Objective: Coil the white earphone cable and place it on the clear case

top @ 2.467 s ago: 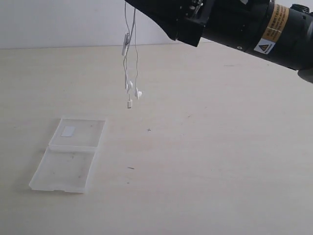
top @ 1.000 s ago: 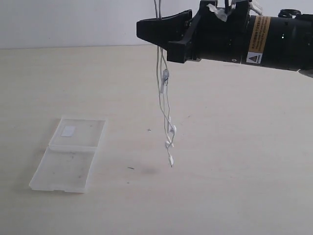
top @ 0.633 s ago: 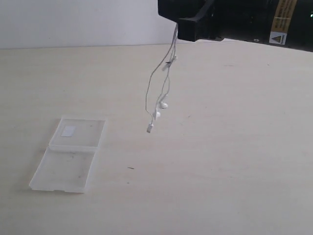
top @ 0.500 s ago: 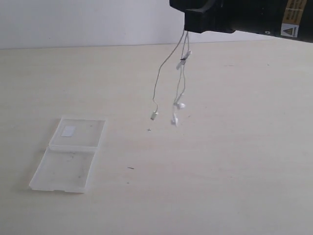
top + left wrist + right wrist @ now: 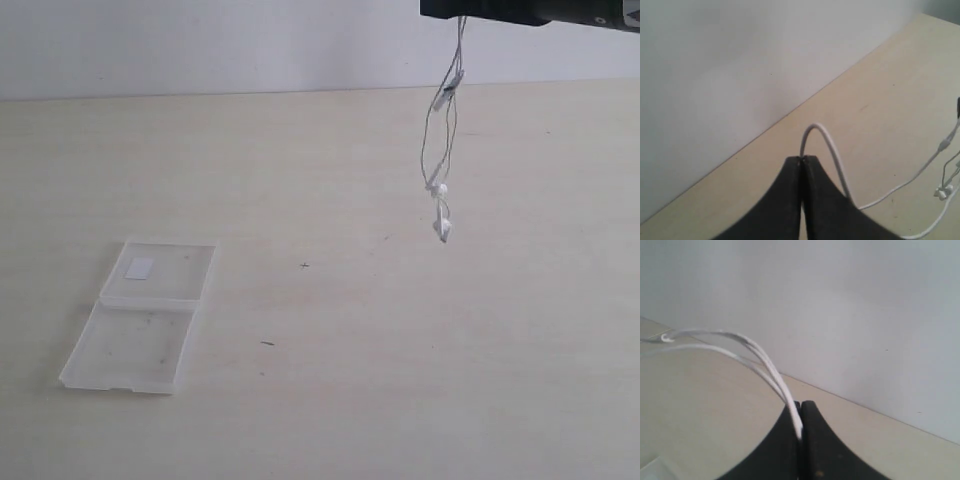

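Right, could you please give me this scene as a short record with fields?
cable: white earphone cable hangs in loose strands from the top of the exterior view, earbuds lowest
case: clear case lies open and flat on the table, nothing on it, well to the left of the cable
left gripper: shut on the cable
right gripper: shut on the cable
task state: cable not yet on the case
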Robot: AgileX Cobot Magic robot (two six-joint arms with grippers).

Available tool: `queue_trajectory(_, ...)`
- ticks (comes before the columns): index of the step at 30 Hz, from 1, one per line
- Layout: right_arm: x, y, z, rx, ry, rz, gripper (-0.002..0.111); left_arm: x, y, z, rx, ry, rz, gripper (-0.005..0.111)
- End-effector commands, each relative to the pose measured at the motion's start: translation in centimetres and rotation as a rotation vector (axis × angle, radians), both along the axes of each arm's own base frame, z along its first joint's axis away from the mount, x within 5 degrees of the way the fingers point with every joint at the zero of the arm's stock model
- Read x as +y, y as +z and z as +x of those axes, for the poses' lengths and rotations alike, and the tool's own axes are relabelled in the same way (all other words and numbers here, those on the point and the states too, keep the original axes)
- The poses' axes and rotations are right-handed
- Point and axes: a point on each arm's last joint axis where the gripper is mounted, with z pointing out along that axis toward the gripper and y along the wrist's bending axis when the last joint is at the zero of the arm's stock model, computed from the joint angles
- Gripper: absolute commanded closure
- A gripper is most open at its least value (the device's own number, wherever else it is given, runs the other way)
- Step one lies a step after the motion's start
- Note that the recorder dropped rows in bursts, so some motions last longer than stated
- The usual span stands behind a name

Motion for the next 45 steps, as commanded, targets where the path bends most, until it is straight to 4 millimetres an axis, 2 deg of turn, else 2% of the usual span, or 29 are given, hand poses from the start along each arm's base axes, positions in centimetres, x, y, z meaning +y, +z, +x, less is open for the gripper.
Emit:
queue_trajectory(1,-0.5,1.1,0.3,-0.018,-0.066,-0.024,0.108,-0.2,-2.1,0.9,-0.001,0.013,-0.019,0.107)
queue_trajectory(9,-1.0,1.2,0.5,-0.028,-0.109,-0.083,0.108,-0.6,-5.3,1.8,0.015,0.021,-0.040,0.107)
queue_trajectory(17,-1.1,3.1,0.9,-0.073,-0.142,-0.079,0.108,-1.5,-9.5,1.7,0.135,0.003,-0.139,0.107)
queue_trajectory(26,-1.2,3.3,1.0,-0.076,-0.153,-0.079,0.108,-2.9,-13.0,1.8,0.275,-0.080,-0.195,0.106)
queue_trajectory(28,-1.2,3.3,1.0,-0.076,-0.153,-0.079,0.108,-3.3,-13.9,2.0,0.328,-0.114,-0.191,0.100)
queue_trajectory(30,-1.2,3.3,1.0,-0.076,-0.153,-0.079,0.108,-3.6,-14.7,2.0,0.381,-0.141,-0.183,0.088)
queue_trajectory(34,-1.2,3.3,1.0,-0.076,-0.153,-0.079,0.108,-4.1,-16.6,2.1,0.496,-0.180,-0.156,0.054)
queue_trajectory(38,-1.2,3.3,1.0,-0.076,-0.153,-0.079,0.108,-4.3,-18.0,1.6,0.621,-0.233,-0.115,0.035)
queue_trajectory(41,-1.2,3.3,1.0,-0.081,-0.151,-0.089,0.108,-4.5,-18.5,1.0,0.671,-0.311,-0.081,0.035)
queue_trajectory(45,-1.3,3.2,1.1,-0.081,-0.155,-0.103,0.108,-5.7,-18.9,-0.4,0.723,-0.555,-0.054,0.035)
